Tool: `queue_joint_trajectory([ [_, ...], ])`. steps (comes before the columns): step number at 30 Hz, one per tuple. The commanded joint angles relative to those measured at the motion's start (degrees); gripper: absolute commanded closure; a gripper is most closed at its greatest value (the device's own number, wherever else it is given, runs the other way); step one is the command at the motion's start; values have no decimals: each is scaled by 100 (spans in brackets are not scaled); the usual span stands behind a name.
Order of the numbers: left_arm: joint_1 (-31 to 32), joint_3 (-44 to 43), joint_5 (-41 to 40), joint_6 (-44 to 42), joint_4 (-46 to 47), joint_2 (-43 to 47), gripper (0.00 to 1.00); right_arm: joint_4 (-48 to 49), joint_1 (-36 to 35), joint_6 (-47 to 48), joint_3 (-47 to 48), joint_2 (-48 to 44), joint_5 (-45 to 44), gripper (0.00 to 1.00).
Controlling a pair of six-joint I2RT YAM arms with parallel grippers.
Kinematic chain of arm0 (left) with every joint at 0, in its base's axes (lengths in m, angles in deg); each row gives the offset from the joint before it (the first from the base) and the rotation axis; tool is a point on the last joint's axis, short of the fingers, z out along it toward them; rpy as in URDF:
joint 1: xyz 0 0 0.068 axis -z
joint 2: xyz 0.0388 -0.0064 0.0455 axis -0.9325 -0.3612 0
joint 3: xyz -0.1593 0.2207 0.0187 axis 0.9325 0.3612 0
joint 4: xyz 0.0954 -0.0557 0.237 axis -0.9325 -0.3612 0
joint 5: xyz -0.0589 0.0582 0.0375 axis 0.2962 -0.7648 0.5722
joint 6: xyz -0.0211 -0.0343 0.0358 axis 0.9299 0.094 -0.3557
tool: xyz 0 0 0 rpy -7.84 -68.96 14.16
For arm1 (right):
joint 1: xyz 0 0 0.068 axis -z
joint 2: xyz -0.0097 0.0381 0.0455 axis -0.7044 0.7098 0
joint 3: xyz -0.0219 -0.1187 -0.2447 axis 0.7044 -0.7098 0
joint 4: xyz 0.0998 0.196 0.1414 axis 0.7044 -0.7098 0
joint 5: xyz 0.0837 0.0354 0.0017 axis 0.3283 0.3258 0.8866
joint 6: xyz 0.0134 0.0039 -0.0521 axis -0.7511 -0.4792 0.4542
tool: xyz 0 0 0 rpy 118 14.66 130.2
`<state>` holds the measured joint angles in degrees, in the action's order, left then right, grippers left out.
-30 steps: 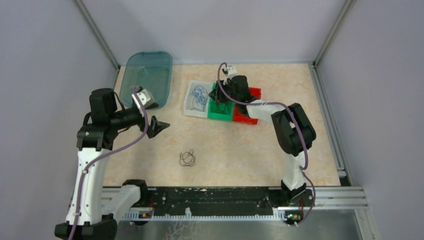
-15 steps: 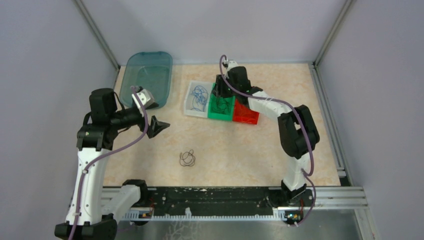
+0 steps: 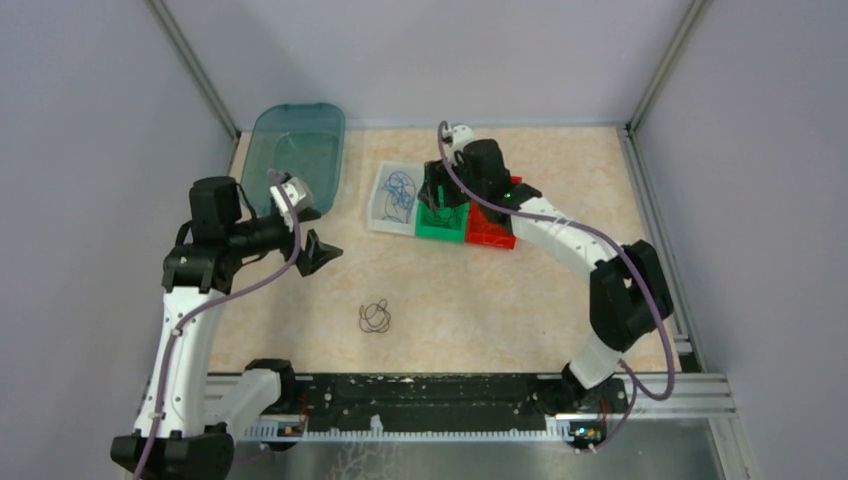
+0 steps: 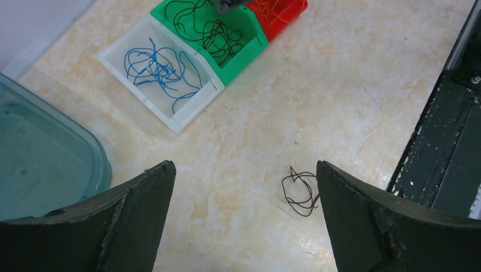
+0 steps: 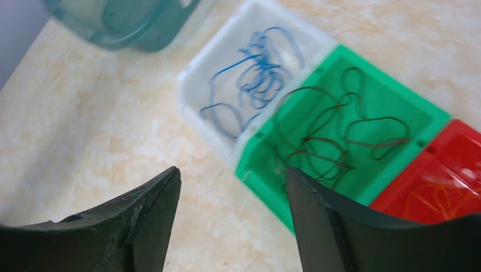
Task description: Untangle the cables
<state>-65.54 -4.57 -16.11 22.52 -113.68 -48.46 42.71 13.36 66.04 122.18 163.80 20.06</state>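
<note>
A small dark brown cable (image 3: 375, 317) lies looped on the table, loose; it also shows in the left wrist view (image 4: 300, 191), beside the right fingertip. Blue cables (image 3: 398, 193) lie in a white bin (image 3: 378, 214), dark cables (image 5: 334, 141) in a green bin (image 3: 440, 230), orange cables (image 5: 439, 195) in a red bin (image 3: 492, 238). My left gripper (image 3: 320, 252) is open and empty, above the table left of the loose cable. My right gripper (image 3: 437, 192) is open and empty over the green bin.
A teal translucent tub (image 3: 296, 152) stands at the back left. A black rail (image 3: 420, 390) runs along the near edge. Metal frame posts mark the back corners.
My right arm has stretched out and its gripper has risen over the green bin. My left gripper has moved slightly right.
</note>
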Motion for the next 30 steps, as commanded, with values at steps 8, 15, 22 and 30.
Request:
queue_joint_trajectory([
  [8, 8, -204, -358, 818, 354, -467, 0, 903, -1629, 1140, -1393, -1271, 515, 19],
  [15, 12, -204, -634, 950, 387, -556, 0, 804, -1731, 1409, -1453, -960, 1414, 19],
  [22, 1, -279, -669, 955, 373, -502, 0, 649, -1882, 1668, -1287, -259, 1746, 21],
  [30, 2, -373, -618, 955, 341, -526, 0, 796, -2468, 1859, -1144, 674, 1679, 21],
])
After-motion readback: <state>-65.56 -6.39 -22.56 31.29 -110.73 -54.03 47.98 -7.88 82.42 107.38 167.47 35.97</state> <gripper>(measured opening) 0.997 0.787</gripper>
